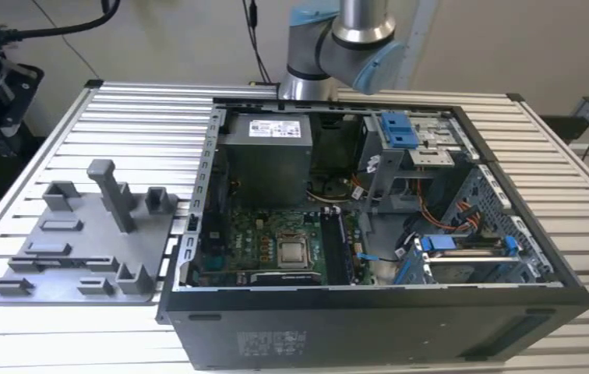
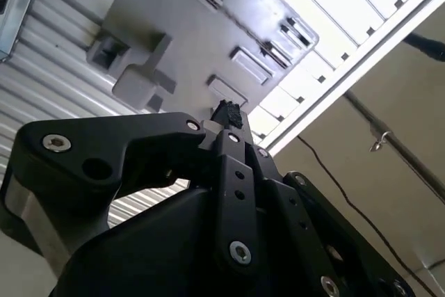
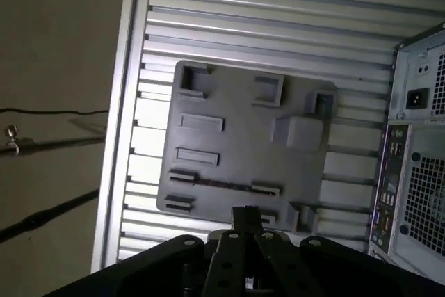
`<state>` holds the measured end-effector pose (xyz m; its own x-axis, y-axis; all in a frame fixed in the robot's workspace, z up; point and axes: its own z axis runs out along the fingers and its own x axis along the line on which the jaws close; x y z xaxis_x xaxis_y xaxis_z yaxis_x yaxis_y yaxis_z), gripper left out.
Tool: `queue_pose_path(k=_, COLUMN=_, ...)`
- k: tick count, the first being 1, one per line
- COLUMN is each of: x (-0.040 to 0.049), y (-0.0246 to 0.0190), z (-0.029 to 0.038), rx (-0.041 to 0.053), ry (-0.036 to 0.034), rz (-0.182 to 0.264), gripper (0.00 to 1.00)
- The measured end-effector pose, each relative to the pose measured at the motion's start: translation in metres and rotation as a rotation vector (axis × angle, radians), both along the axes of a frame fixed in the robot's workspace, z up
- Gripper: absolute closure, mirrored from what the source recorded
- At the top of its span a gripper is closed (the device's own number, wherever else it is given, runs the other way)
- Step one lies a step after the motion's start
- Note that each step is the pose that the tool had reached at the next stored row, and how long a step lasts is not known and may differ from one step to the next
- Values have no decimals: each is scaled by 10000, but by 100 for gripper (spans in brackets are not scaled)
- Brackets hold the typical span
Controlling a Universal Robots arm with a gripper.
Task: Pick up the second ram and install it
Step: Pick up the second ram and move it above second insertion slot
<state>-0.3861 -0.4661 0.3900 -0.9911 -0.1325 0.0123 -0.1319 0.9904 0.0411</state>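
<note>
Fingers (image 2: 224, 117) look pressed together, holding nothing, above the grey plastic holder tray (image 3: 243, 154) on the ribbed metal worktop (image 3: 278, 26). Thin dark long second ram (image 3: 222, 184) seems edge-up in the tray. Step: reaching. A grab needs fingers spread & lined up w/ it.

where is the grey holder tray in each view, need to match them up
Exterior view: grey holder tray on the slatted table, at the exterior view's left of the computer case.
First wrist view: tray beyond the gripper, beside the case's rear panel.
Second wrist view: tray beyond the gripper.
Shared landmark: the tray's tall post.
</note>
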Motion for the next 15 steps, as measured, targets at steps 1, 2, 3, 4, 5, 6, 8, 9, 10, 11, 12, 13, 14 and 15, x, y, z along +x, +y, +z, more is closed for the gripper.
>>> queue_pose_path(k=1, x=0, y=0, z=0, rx=-4, ry=1, rz=186, gripper=89)
queue_pose_path(k=2, x=0, y=0, z=1, rx=-9, ry=1, rz=366, gripper=89)
queue_pose_path(k=3, x=0, y=0, z=0, rx=-14, ry=1, rz=546, gripper=89)
queue_pose_path(k=4, x=0, y=0, z=1, rx=-19, ry=1, rz=722, gripper=89)
queue_pose_path(k=5, x=0, y=0, z=0, rx=-25, ry=1, rz=902, gripper=89)
queue_pose_path(k=6, x=0, y=0, z=1, rx=-31, ry=1, rz=1082, gripper=89)
queue_pose_path(k=8, x=0, y=0, z=0, rx=-45, ry=1, rz=1442, gripper=89)
queue_pose_path(k=9, x=0, y=0, z=1, rx=-54, ry=1, rz=1632, gripper=89)
queue_pose_path(k=10, x=0, y=0, z=1, rx=-64, ry=2, rz=1813, gripper=89)
queue_pose_path(k=11, x=0, y=0, z=0, rx=-75, ry=2, rz=1989, gripper=89)
queue_pose_path(k=12, x=0, y=0, z=0, rx=-87, ry=3, rz=2168, gripper=89)
queue_pose_path(k=13, x=0, y=0, z=0, rx=-101, ry=3, rz=2345, gripper=89)
queue_pose_path(k=14, x=-1, y=0, z=0, rx=-115, ry=4, rz=2528, gripper=89)
queue_pose_path(k=15, x=-1, y=0, z=0, rx=-129, ry=5, rz=2708, gripper=89)
